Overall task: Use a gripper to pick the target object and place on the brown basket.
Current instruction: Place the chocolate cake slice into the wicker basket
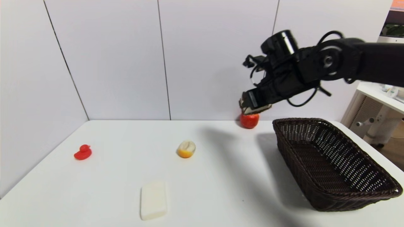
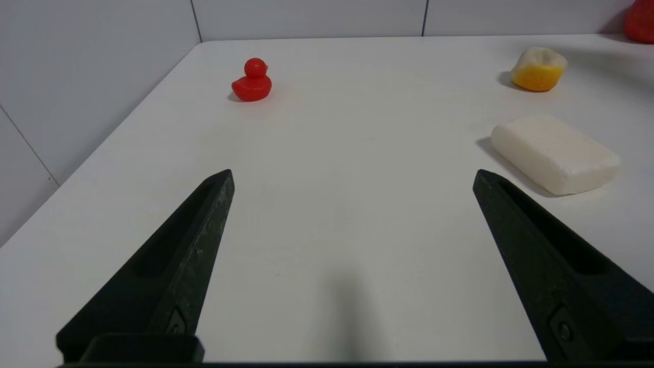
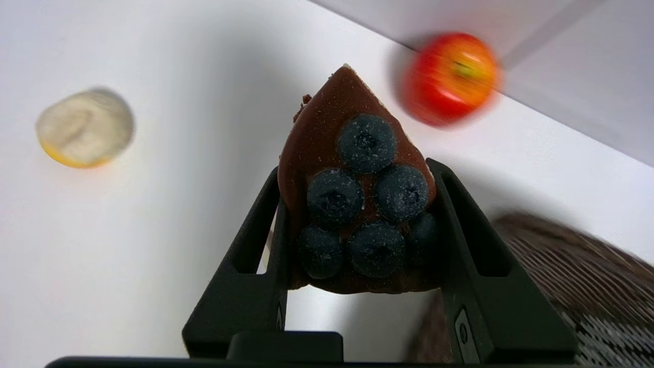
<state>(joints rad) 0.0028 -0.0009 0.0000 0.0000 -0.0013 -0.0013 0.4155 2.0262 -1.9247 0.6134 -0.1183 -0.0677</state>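
My right gripper (image 1: 254, 105) is shut on the cake slice (image 3: 357, 189), a chocolate wedge topped with dark blueberries, and holds it in the air above the table's far side, just over the red apple (image 1: 249, 120). In the head view only the cake slice's cream edge (image 1: 256, 110) shows under the fingers. The brown basket (image 1: 331, 164), large, woven and with nothing in it, stands on the right of the table, to the right of the gripper; its rim (image 3: 572, 255) shows in the right wrist view. My left gripper (image 2: 352, 176) is open and empty, low over the near left of the table.
On the white table lie a red toy duck (image 1: 83, 152) at the left, an orange-and-cream round fruit (image 1: 186, 148) in the middle, and a white soap-like block (image 1: 153, 199) near the front. A wall closes the back and left; a white shelf unit (image 1: 375, 113) stands at the right.
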